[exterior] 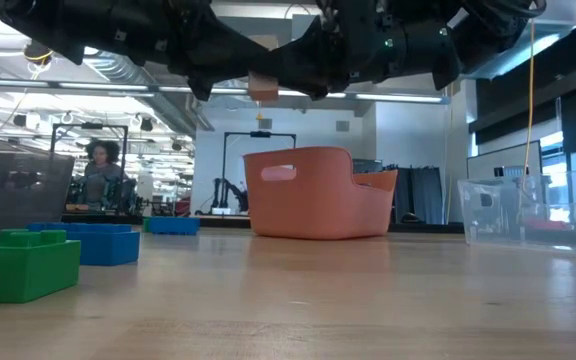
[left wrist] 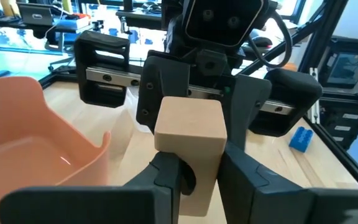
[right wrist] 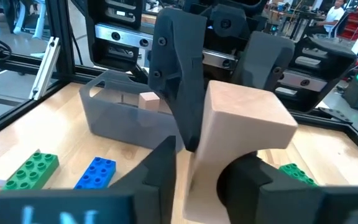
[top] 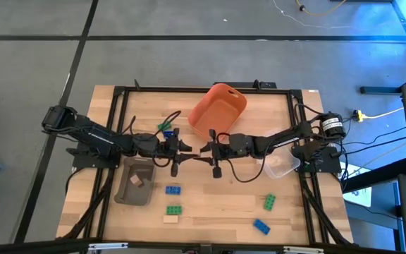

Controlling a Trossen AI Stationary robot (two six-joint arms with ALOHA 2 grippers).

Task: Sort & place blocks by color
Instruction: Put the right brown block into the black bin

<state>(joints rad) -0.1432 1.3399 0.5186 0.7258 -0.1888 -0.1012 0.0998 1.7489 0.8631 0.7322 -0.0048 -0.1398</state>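
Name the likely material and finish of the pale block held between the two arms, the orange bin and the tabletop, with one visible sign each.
Pale block: looks like smooth, matte wood or plastic; flat faces, no shine.
Orange bin: moulded plastic, satin; rounded walls, cut-out handle.
Tabletop: light wood, sealed; visible grain.

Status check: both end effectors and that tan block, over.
Left end effector and right end effector meet mid-table, both gripping tan block. Block held aloft. Orange bin just behind.
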